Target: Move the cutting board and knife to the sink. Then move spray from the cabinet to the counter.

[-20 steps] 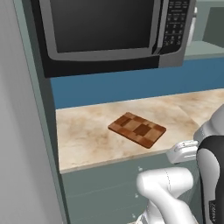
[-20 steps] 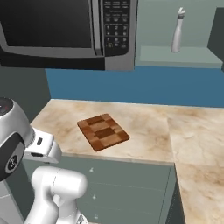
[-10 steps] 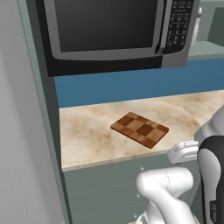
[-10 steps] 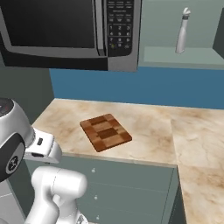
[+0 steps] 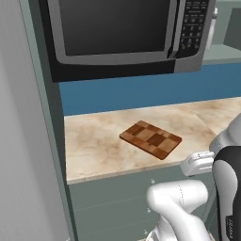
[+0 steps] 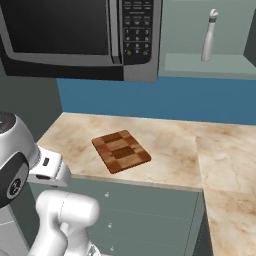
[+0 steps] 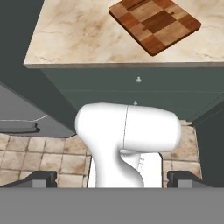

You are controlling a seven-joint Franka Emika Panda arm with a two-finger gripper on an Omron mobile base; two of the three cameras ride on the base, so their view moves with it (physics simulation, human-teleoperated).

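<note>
In the left base view, the cutting board (image 5: 151, 139) is seen lying flat on the counter (image 5: 99, 146), turned at an angle, below the microwave (image 5: 122, 33). It is placed near the front edge, probably so that it can be reached easily from the base. Nothing is laid on the board, and the knife cannot be made out. The white arm is folded low in front of the cabinet fronts, so the board is not yet approached.

In the right base view, the same board (image 6: 121, 151) is found on the left part of the counter (image 6: 175, 150), well apart from the corner. Above and to the right, an open cabinet shelf (image 6: 205, 65) is seen, and one grey bottle (image 6: 209, 35) with a narrow neck is kept upright on it; this is judged to be the spray. Nothing else can be made out on that shelf.

In the hand view, the gripper (image 7: 112, 179) is pointed down toward the floor tiles (image 7: 39, 157), and its two dark tips are spread wide with nothing between them. The board (image 7: 154, 25) is seen at the top, on the counter (image 7: 78, 35), far from the tips. The drawers below are closed, so their contents cannot be told.
</note>
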